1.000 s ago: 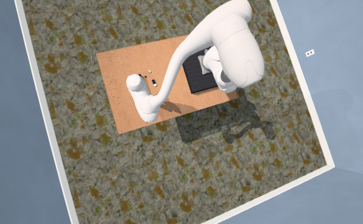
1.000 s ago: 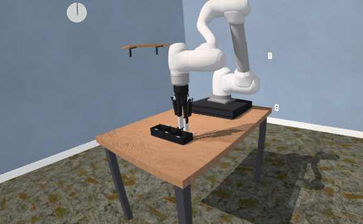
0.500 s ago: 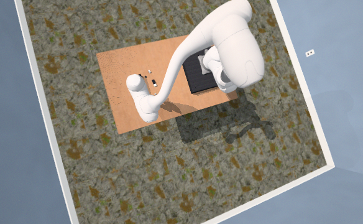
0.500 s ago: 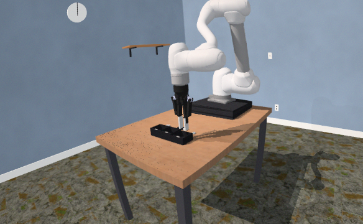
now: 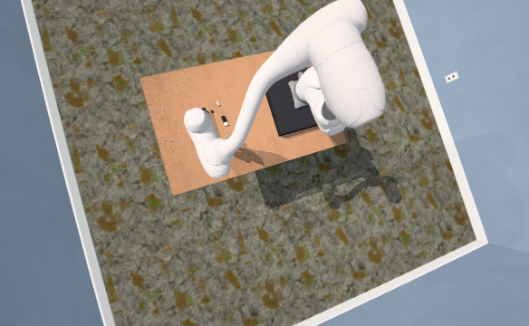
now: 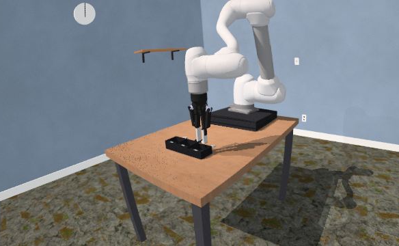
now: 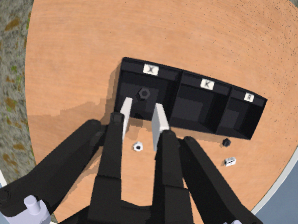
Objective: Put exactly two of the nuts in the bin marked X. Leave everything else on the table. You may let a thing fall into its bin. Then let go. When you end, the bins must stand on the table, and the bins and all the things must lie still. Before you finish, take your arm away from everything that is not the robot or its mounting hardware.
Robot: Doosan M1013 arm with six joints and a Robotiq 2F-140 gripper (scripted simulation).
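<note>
A black bin row [image 7: 189, 104] with three compartments and white labels stands on the table; I cannot read the marks. It also shows in the exterior view [image 6: 188, 147]. My gripper [image 7: 142, 110] hangs upright over the leftmost compartment, its fingers a narrow gap apart with nothing between them. It shows in the exterior view [image 6: 202, 139] just behind the bin row. A dark nut [image 7: 144, 94] lies inside that compartment below the fingertips. A pale nut [image 7: 137, 147] lies on the table on the near side of the bin row.
A dark nut [image 7: 225, 141] and a small white part [image 7: 230, 160] lie on the table beside the bin row's right end. The arm's black base plate [image 6: 243, 117] stands at the back of the table. The table edge is near on the left in the wrist view.
</note>
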